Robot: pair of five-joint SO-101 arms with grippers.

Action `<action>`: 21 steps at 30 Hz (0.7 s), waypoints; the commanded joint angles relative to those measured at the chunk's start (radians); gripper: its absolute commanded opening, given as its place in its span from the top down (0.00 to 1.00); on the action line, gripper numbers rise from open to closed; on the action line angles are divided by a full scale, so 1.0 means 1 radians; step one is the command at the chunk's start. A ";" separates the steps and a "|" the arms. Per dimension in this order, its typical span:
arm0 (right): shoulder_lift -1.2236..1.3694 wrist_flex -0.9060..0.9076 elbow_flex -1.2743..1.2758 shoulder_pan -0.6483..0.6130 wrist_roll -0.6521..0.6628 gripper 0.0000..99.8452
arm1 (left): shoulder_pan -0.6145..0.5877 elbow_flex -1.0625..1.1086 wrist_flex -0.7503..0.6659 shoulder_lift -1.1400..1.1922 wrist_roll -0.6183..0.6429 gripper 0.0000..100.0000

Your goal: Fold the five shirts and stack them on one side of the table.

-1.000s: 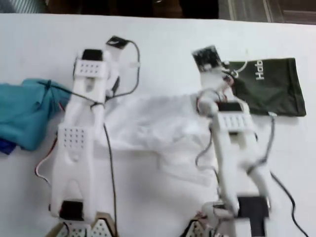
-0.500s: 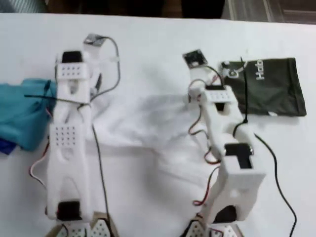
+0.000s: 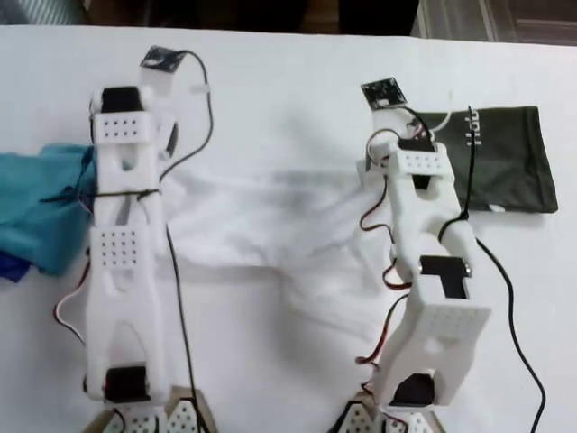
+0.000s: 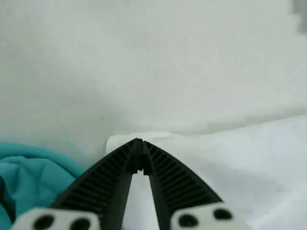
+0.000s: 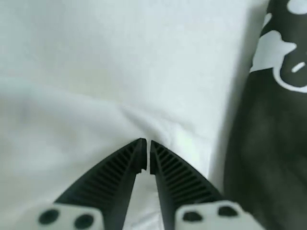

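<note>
A white shirt (image 3: 270, 225) lies spread across the middle of the table, stretched between the two arms. My left gripper (image 4: 138, 146) is shut on a corner of the white shirt (image 4: 240, 163), right beside a crumpled teal shirt (image 4: 29, 175). My right gripper (image 5: 145, 146) is shut on the other end of the white shirt (image 5: 62, 124), where the cloth puckers at its tips, next to a dark bag (image 5: 273, 129). In the high view the teal shirt (image 3: 36, 203) lies at the left edge and the dark bag (image 3: 505, 158) at the right.
The left arm (image 3: 122, 244) and the right arm (image 3: 428, 253) stretch over the table from the near edge, with cables trailing beside them. A bit of blue cloth (image 3: 7, 266) peeks out under the teal shirt. Bare table lies beyond the shirts.
The left arm has moved left and farther away; the right arm has shifted and straightened. The white shirt is drawn out wider between them.
</note>
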 commanded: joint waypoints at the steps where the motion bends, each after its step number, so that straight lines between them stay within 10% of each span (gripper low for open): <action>1: -0.153 0.045 -0.044 -0.016 -0.009 0.98 | 0.015 -0.030 0.031 -0.147 -0.003 0.97; 21: -0.568 0.437 -0.044 -0.113 0.000 0.85 | -0.235 1.099 -0.212 -0.727 0.054 0.86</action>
